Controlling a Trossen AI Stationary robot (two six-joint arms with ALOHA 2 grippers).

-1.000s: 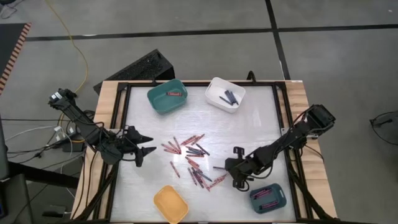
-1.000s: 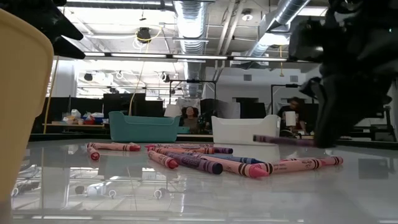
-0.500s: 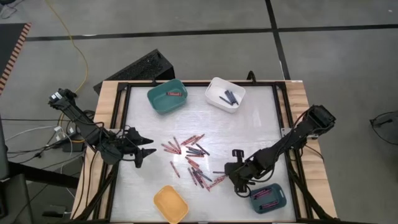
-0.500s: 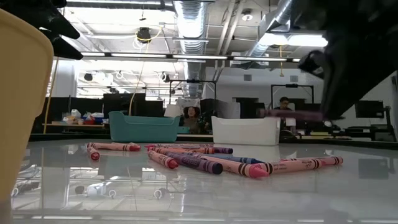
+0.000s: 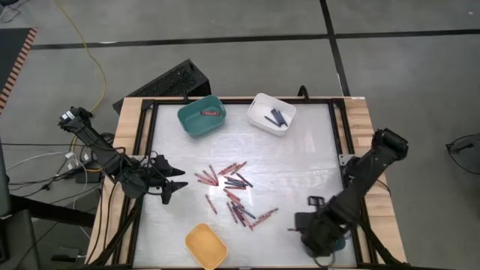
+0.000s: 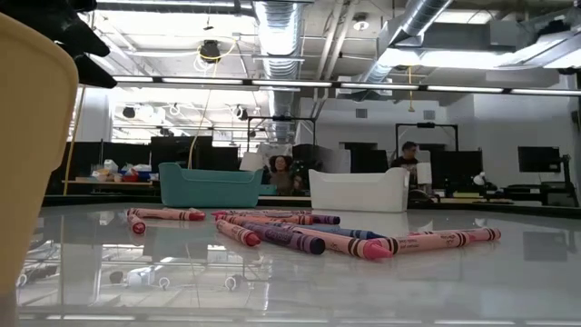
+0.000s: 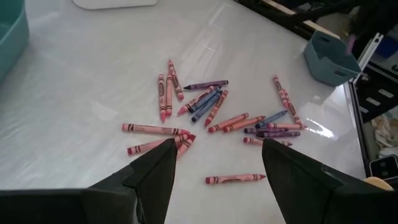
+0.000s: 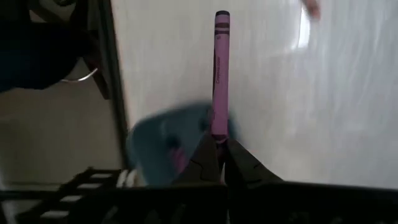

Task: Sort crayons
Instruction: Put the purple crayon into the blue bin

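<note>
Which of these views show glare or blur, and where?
Low view: ceiling lights mirror in the glossy table. Right wrist view: the blue bin under the held magenta crayon is smeared by blur. Left wrist view: sharp, slight sheen on the table.

You get bright, even overhead light from ceiling strip lamps [image 6: 272, 86]. The white table [image 5: 300, 161] is glossy, w/ glare streaks and reflections under the crayons [image 6: 300, 232]. Right wrist view is motion-blurred, esp. the blue bin [image 8: 165, 146]. Yellow bin [image 6: 27, 136] nearest the low cam is out of focus.
</note>
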